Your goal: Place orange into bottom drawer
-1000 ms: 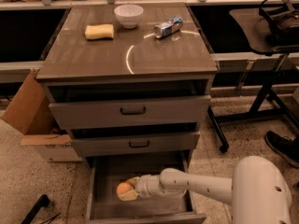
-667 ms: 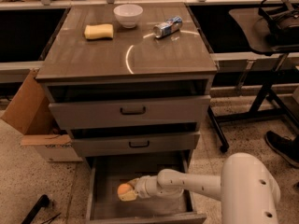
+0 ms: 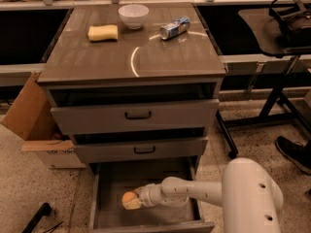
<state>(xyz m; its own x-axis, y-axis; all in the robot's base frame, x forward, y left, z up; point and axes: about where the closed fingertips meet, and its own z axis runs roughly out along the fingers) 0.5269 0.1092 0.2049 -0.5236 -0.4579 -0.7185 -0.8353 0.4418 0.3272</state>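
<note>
Orange [image 3: 128, 198] low inside the bottom drawer [image 3: 160, 179], barely shifted over the last second.
Gripper [image 3: 132, 201] sits against it; holding or let go, cannot tell. Release looks due.

A glossy white rounded shell [image 3: 252, 198], marked with two small dark dots, is seen at lower right. A smooth white tubular arm [image 3: 194, 192] is joined to it, ending in a thicker pale collar [image 3: 148, 195] and the tool [image 3: 136, 199], found inside the bottom drawer [image 3: 146, 178].
</note>
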